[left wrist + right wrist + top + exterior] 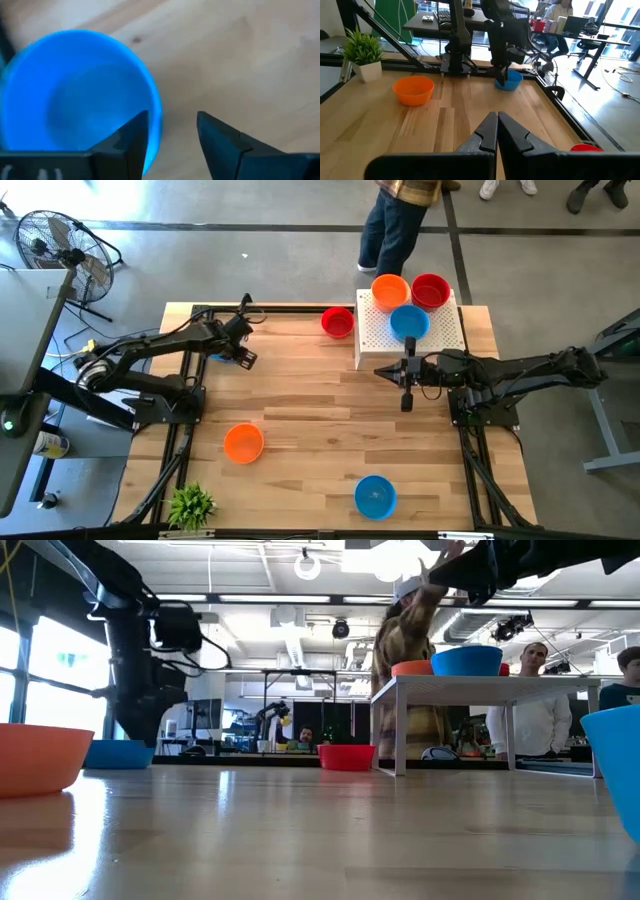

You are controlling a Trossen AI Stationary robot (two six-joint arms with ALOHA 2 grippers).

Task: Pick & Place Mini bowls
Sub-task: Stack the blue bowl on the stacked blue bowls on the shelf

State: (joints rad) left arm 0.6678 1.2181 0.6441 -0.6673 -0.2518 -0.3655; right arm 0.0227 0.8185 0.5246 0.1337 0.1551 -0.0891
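A blue mini bowl (75, 95) sits on its base near the table's far-left corner (213, 358). My left gripper (172, 135) hangs over it, open, one finger above the inside and one outside the rim. My right gripper (497, 127) is shut on nothing and hovers above the table (407, 395), in front of the white perforated box (440, 338). That box carries an orange bowl (389, 290), a red bowl (430, 290) and a blue bowl (409, 323). Loose on the table lie a red bowl (337, 322), an orange bowl (243, 443) and a blue bowl (375, 496). My left gripper comes from above, pointing down, with the blue bowl's rim (156, 112) in the gap between its open fingers, close to the inner finger (132, 140). I cannot tell whether that finger touches the rim. The bowl stands upright on the table.
A small potted plant (190, 505) stands at the near-left corner. A person (395, 225) stands beyond the far edge, behind the box. Bare wood lies across the table's middle (330, 410). A fan (60, 245) is off the table, far left.
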